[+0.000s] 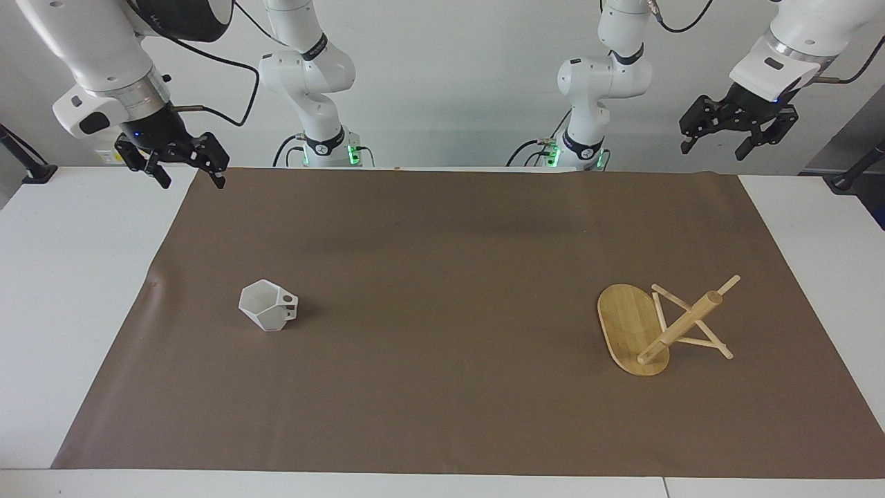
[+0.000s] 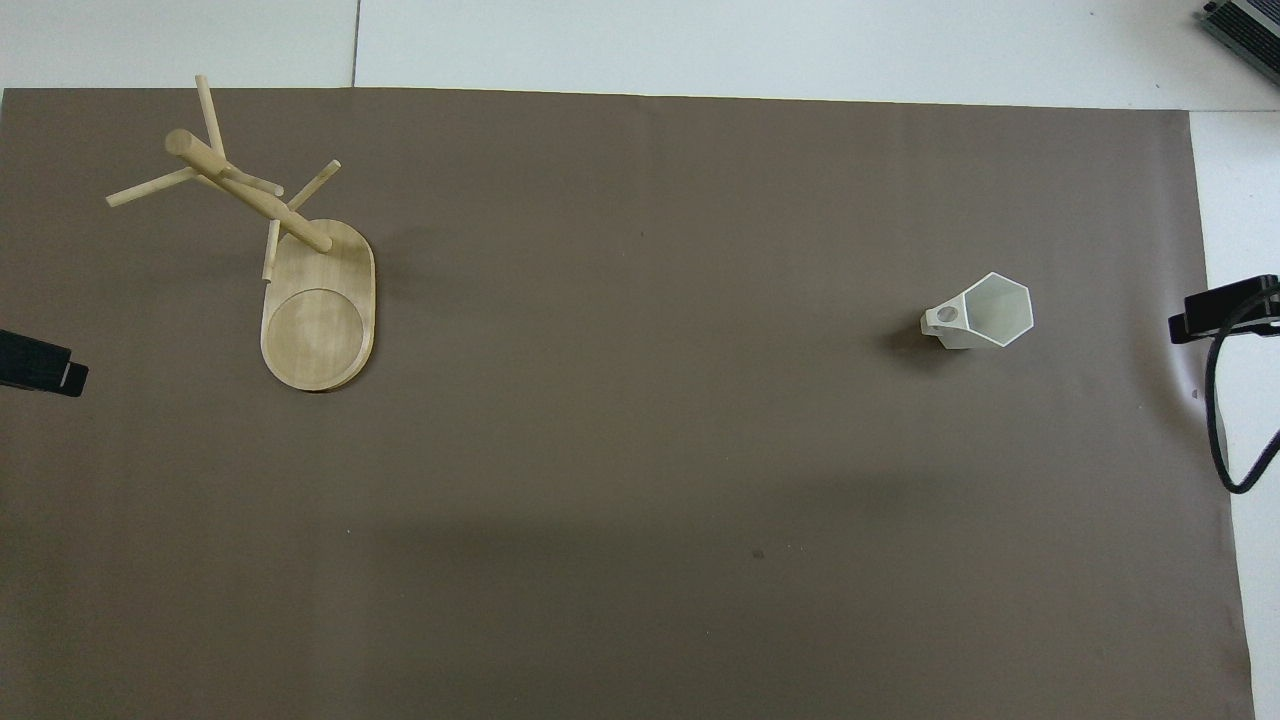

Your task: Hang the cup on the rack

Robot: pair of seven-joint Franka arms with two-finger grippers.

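The white faceted cup (image 1: pixel 266 305) stands rim up on the brown mat toward the right arm's end, handle pointing to the table's middle; it also shows in the overhead view (image 2: pixel 985 313). The bamboo rack (image 1: pixel 632 332) stands on its oval base toward the left arm's end, post and pegs bare (image 2: pixel 250 195). My right gripper (image 1: pixel 192 181) hangs open and empty over the mat's short edge at its own end. My left gripper (image 1: pixel 712 151) hangs open and empty above the table's edge at its own end. Neither touches anything.
The brown mat (image 1: pixel 442 277) covers most of the white table (image 1: pixel 62 277). A black cable (image 2: pixel 1215 420) loops down beside the right gripper's tip (image 2: pixel 1225 308). The left gripper's tip (image 2: pixel 40 362) shows at the view's edge.
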